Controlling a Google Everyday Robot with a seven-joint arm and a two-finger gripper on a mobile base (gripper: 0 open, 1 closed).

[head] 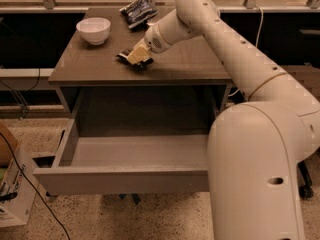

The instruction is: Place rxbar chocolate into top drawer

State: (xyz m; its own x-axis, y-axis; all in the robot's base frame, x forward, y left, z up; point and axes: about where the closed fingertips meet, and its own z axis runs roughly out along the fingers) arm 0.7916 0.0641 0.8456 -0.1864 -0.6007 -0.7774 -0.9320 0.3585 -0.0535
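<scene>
The hand (135, 57) sits low on the counter (90, 66), right over the rxbar chocolate (123, 57), whose dark end pokes out. I cannot tell whether it's clamped. The top drawer (120, 180) stands open below, ready to receive it.

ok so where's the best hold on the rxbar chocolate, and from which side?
I'd grip the rxbar chocolate across its narrow width near mid-length, coming straight down from above: it lies flat on the table, so its thin edges offer little from the side. The gripper sits right over it, hiding most of it.
</scene>
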